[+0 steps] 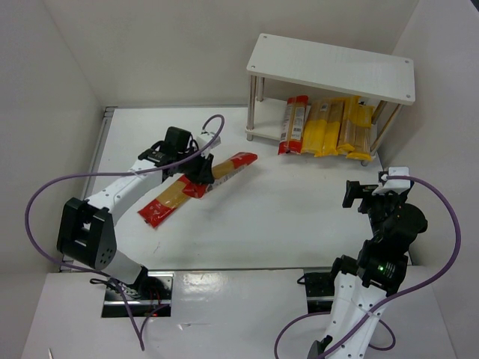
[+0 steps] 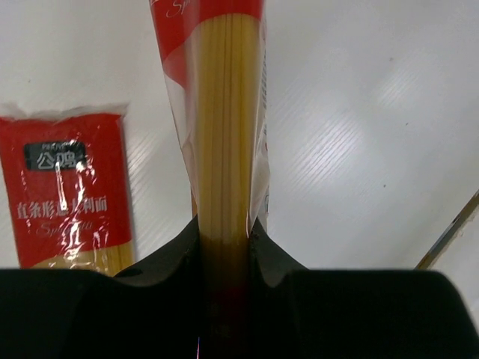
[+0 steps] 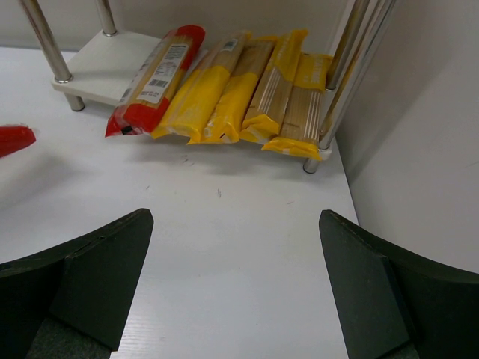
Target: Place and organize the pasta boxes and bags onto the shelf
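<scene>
Nearest the arm bases, right gripper (image 1: 358, 194): jaws spread wide and holding nothing, hanging over bare desk (image 1: 299, 217), well apart from every pack and facing the shelf.
Loose spaghetti pack (image 1: 166, 203): lies flat on the desk at a slant, just beside the left arm. It has red ends and a clear middle showing pale strands, and nothing grips it.
Left gripper (image 1: 200, 170): jaws clenched on the second red-ended pack, pinching it across the narrow width at the clear middle.
Held spaghetti pack (image 2: 224, 134): runs straight out from the jaws toward the shelf, its far red end between the gripper and the rack. It is clear of the desk.
Handling, as a judgement: light, with a thin, glossy film that is likely slippery. The strands keep it stiff along its length but are brittle, so a hard squeeze or a knock on a leg could snap them.
Where to hold: near the middle of the length, across the width. Most of the held pack appears to stick out beyond the jaws, so its far end may droop or swing.
Shelf (image 1: 329, 67): white top board bare, on thin silver legs.
Shelved packs (image 3: 224, 90): one red-ended and several yellow, side by side on the lower board (image 3: 97, 60). Their near ends hang off its front edge, and free room remains on the left.
</scene>
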Controlling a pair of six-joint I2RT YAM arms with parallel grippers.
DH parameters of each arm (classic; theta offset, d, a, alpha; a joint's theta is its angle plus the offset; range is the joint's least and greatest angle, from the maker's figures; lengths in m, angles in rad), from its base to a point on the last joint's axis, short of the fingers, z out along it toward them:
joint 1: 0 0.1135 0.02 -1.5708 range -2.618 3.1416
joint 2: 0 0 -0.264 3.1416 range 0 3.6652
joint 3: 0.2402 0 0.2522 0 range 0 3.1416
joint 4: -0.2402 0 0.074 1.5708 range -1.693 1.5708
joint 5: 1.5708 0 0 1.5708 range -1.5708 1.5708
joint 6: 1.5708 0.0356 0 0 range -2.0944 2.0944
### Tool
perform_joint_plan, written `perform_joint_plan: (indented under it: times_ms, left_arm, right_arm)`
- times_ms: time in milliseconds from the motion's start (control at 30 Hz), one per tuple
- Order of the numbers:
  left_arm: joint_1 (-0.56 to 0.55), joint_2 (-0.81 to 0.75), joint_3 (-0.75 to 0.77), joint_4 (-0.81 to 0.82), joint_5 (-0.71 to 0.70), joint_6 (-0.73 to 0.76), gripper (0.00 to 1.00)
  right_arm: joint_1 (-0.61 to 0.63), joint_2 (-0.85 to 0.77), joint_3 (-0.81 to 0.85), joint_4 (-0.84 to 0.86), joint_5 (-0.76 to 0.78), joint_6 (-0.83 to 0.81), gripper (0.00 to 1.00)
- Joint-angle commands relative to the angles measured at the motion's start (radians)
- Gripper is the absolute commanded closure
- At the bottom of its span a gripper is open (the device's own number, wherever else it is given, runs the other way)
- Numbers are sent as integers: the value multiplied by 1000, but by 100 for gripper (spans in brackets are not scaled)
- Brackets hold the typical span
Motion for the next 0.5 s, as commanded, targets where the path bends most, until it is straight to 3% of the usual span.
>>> perform_joint_plan:
  times_ms: [0, 167, 467]
  left_arm:
    - [-11, -73, 18, 220, 60, -141, 100]
    - [-63, -64, 59, 274, 5, -193, 100]
    - [-309, 53, 184, 294, -455, -113, 100]
  right_arm:
    - [6, -10, 9, 13, -6, -9, 0]
    - [6, -10, 9, 13, -6, -9, 0]
    - [-39, 23, 9, 13, -15, -9, 0]
